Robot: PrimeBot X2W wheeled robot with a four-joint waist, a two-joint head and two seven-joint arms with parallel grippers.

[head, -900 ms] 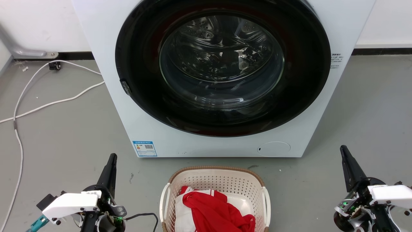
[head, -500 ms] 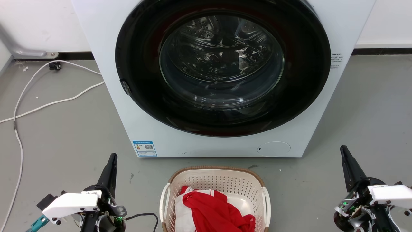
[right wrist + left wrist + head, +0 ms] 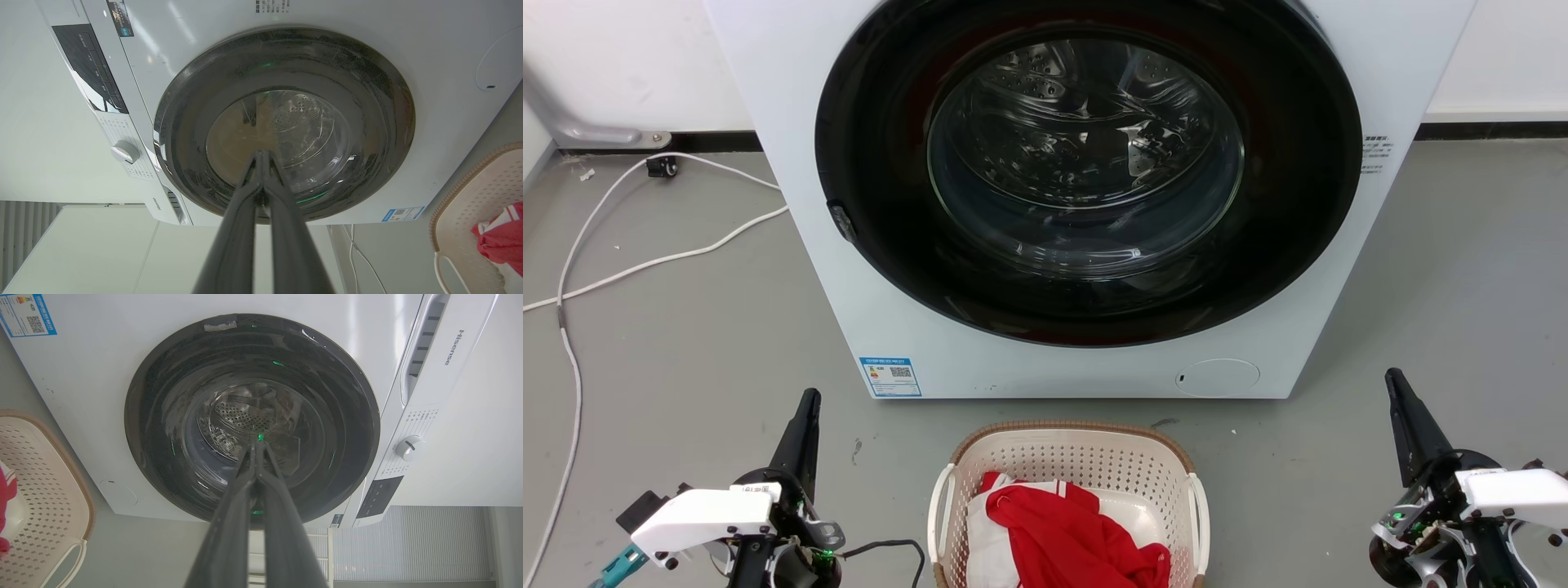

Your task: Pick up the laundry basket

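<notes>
- The grey floor (image 3: pixel 686 343) takes the lower part of the head view on both sides.
- A white washing machine (image 3: pixel 1045 371) stands on it against the wall. Its round dark door (image 3: pixel 1086 163) is closed, and the metal drum shows through the glass.
- The laundry basket (image 3: pixel 1068 453) stands on the floor just in front of the machine, below the door and between the two arms. It is cream with many small holes and a brown rim. The lower edge of the head view cuts off its near part.
- Inside the basket lies a red cloth (image 3: pixel 1070 535) on top of something white.
- The left gripper (image 3: pixel 807 404) is at the lower left, well apart from the basket. Its two dark fingers lie pressed together and hold nothing, and they point toward the machine.
- The right gripper (image 3: pixel 1395 388) is at the lower right, also well apart from the basket. Its fingers are closed against each other and hold nothing.
- A white cable (image 3: pixel 645 261) runs in curves over the floor to the left of the machine.
- The basket has one white handle (image 3: pixel 939 510) on its left side and another on its right. No gripper touches them.
- A small blue label (image 3: pixel 890 376) sits at the lower left corner of the machine's front.
</notes>
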